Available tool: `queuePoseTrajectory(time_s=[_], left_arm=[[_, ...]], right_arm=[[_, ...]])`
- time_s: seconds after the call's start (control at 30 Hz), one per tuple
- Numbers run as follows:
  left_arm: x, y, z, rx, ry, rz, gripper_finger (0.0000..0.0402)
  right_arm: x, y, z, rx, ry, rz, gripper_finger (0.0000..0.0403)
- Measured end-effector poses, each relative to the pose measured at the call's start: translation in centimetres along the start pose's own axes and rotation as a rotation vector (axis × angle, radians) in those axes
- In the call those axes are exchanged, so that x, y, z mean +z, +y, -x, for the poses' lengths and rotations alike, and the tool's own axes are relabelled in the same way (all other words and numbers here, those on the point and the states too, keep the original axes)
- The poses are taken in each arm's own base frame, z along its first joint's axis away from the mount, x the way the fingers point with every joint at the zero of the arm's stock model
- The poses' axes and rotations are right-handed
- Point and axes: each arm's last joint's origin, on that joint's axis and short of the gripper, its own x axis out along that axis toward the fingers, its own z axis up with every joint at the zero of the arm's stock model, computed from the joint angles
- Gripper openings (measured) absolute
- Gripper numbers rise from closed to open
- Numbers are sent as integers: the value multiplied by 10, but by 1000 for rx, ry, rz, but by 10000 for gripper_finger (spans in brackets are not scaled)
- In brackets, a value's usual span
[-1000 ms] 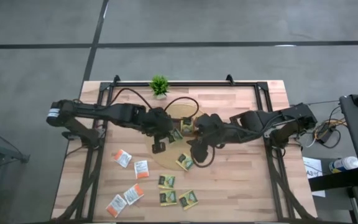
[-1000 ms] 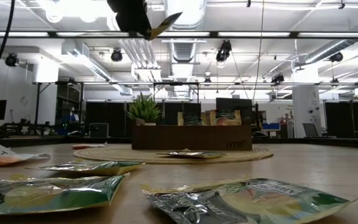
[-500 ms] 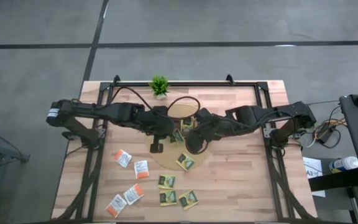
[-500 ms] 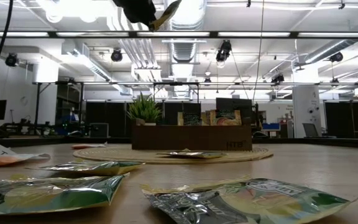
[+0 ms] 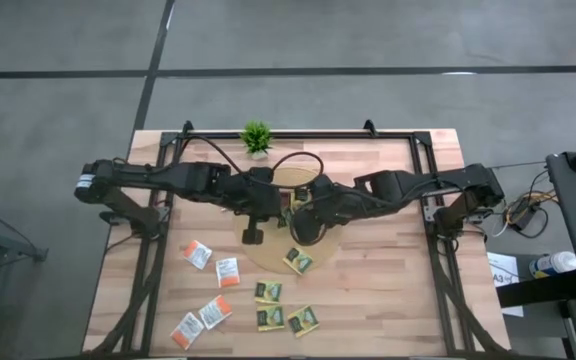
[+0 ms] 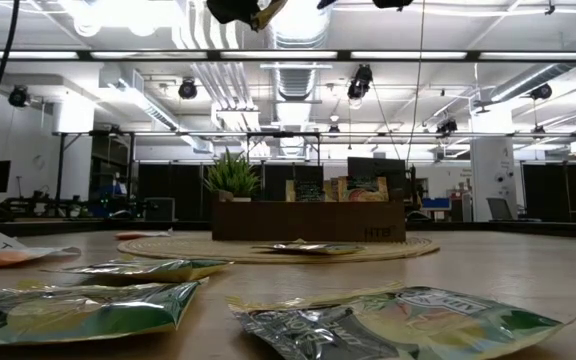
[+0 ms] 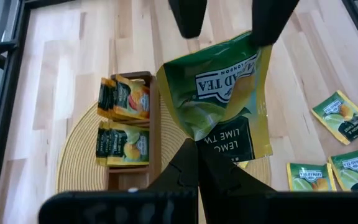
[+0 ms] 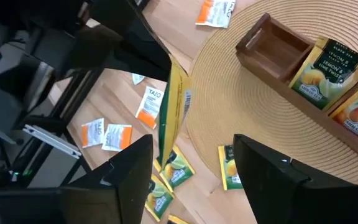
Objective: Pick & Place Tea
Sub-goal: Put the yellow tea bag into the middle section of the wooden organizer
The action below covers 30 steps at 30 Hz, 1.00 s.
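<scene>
A green-and-yellow tea sachet (image 7: 219, 93) hangs in the air above the round woven mat (image 7: 79, 155), with my left gripper (image 7: 199, 163) shut on it. My right gripper (image 8: 191, 146) is open and faces it. Its two fingers (image 7: 188, 15) stand on either side of the sachet's far end, which shows edge-on (image 8: 174, 106) between them; I cannot tell whether they touch it. The brown tray (image 7: 154, 124) on the mat holds several sachets upright. More tea lies flat on the table: white-and-orange (image 5: 198, 253) and green (image 5: 286, 318). One green sachet (image 5: 298, 260) lies on the mat. My left gripper pinches the sachet's near edge (image 7: 199, 138) between its two fingers. The fingers slant down toward the table's middle. The sachet sticks out beyond the fingertips, crumpled near the hold, lifted clear of the mat and tray.
A small green potted plant (image 5: 256, 137) stands at the table's far edge. A black frame (image 5: 168, 160) runs along the table's sides. Both arms meet over the table's middle. In the low view, sachets (image 6: 398, 320) lie close to the camera.
My left gripper has risen a little with the sachet and rolled, so the sachet has turned. My right gripper has come down a little beside the held sachet, and has rolled as well.
</scene>
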Motion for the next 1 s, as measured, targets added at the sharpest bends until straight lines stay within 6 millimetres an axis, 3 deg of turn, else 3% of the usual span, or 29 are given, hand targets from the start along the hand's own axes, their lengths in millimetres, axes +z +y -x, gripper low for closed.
queuePoseTrajectory(time_s=[0.7, 0.83, 1.0], left_arm=[[6, -1, 3, -30, -51, 6, 0], [6, -1, 3, -30, -50, 7, 0], [6, -1, 3, -29, -50, 8, 0]], right_arm=[[6, 2, -4, 42, -5, 18, 213], [6, 2, -4, 50, 9, 19, 181], [6, 2, -4, 51, 9, 23, 108]])
